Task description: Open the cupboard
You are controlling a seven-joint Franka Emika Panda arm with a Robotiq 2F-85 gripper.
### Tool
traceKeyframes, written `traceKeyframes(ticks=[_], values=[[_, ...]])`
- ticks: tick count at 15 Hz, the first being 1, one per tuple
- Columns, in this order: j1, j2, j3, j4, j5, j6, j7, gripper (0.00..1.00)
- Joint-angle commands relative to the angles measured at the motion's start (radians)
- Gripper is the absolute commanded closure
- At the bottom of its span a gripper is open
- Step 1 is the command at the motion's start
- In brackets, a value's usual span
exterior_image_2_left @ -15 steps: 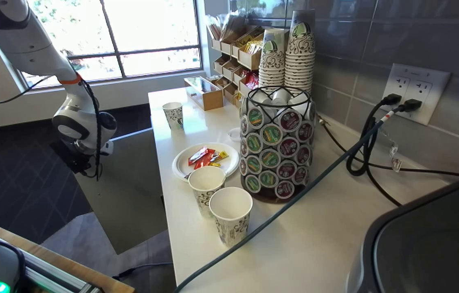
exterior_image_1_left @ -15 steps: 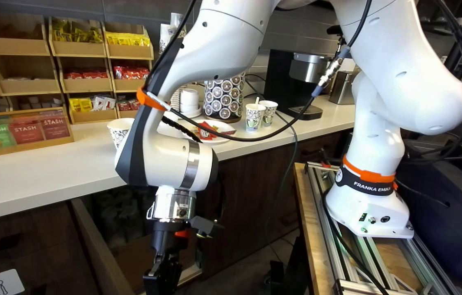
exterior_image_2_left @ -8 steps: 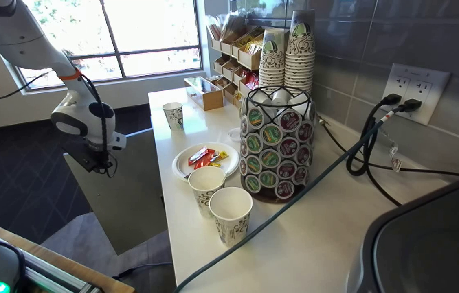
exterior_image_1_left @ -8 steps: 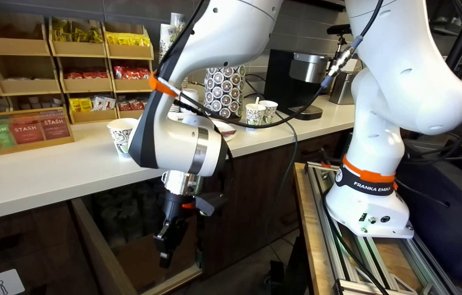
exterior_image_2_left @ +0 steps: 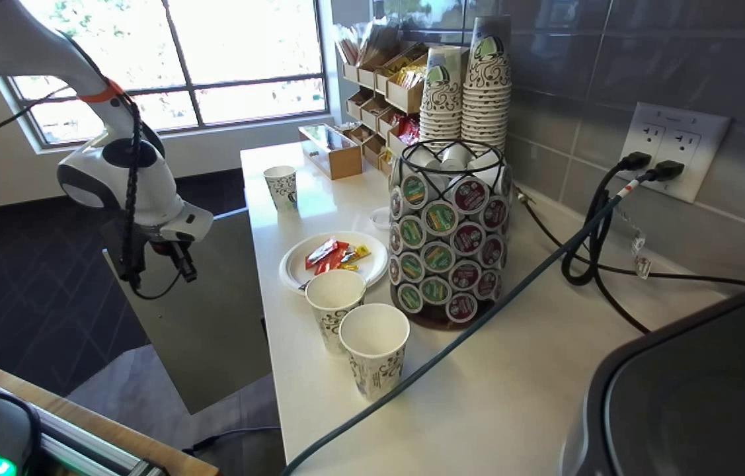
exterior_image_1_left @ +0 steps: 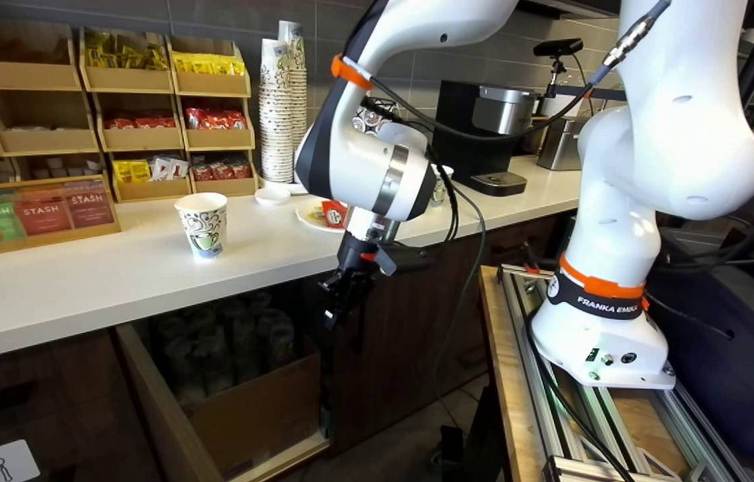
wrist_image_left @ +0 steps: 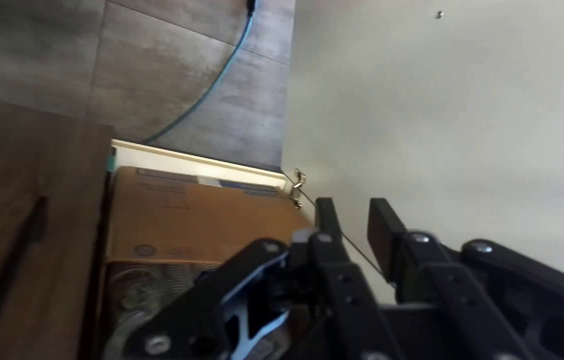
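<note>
The cupboard stands open under the counter. Its door point(exterior_image_1_left: 166, 408) is swung out, seen nearly edge-on in an exterior view. The door's grey inner face point(exterior_image_2_left: 213, 317) shows in an exterior view and on the right of the wrist view point(wrist_image_left: 442, 115), with a metal hinge beside it. Inside are a cardboard box point(exterior_image_1_left: 256, 408) and stacked cups point(exterior_image_1_left: 223, 341), dim in shadow; the box point(wrist_image_left: 201, 215) also shows in the wrist view. My gripper point(exterior_image_1_left: 330, 304) hangs just below the counter edge at the cupboard's opening. In the wrist view the gripper point(wrist_image_left: 349, 220) is partly open, with nothing between its fingers.
The white countertop point(exterior_image_1_left: 116, 268) overhangs the cupboard. A paper cup point(exterior_image_1_left: 204, 227) and a plate of packets point(exterior_image_2_left: 293, 264) stand on it. A dark door panel with a handle point(wrist_image_left: 36, 220) adjoins the opening. The robot's wooden cart point(exterior_image_1_left: 494, 335) is close by.
My gripper has risen from low in front of the opening and moved toward the counter and the robot base, tilting. The cupboard interior is less hidden. The door looks unmoved.
</note>
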State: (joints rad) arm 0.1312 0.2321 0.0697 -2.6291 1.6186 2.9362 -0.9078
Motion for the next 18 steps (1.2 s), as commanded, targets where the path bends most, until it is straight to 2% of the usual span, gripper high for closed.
traceKeyframes(ticks=[1, 2, 3, 7, 9, 10, 12, 13, 14, 15, 18], values=[[-0.016, -0.197, -0.015, -0.183, 0.008, 0.026, 0.078, 0.44], [-0.02, -0.244, -0.018, -0.213, 0.021, 0.034, 0.075, 0.35], [-0.027, -0.162, -0.02, -0.122, 0.087, 0.051, 0.018, 0.29], [-0.022, -0.267, -0.015, -0.125, 0.224, 0.122, -0.018, 0.0], [-0.016, -0.308, -0.01, -0.115, 0.302, 0.182, -0.088, 0.0], [-0.01, -0.41, -0.002, -0.187, 0.294, 0.221, -0.089, 0.0], [0.005, -0.373, 0.006, -0.118, 0.392, 0.321, -0.242, 0.0], [0.01, -0.406, 0.008, -0.118, 0.44, 0.359, -0.306, 0.0], [0.022, -0.406, -0.002, -0.116, 0.467, 0.346, -0.395, 0.0], [0.001, -0.374, 0.004, -0.113, 0.394, 0.328, -0.273, 0.0], [0.01, -0.397, 0.003, -0.111, 0.433, 0.334, -0.358, 0.0]])
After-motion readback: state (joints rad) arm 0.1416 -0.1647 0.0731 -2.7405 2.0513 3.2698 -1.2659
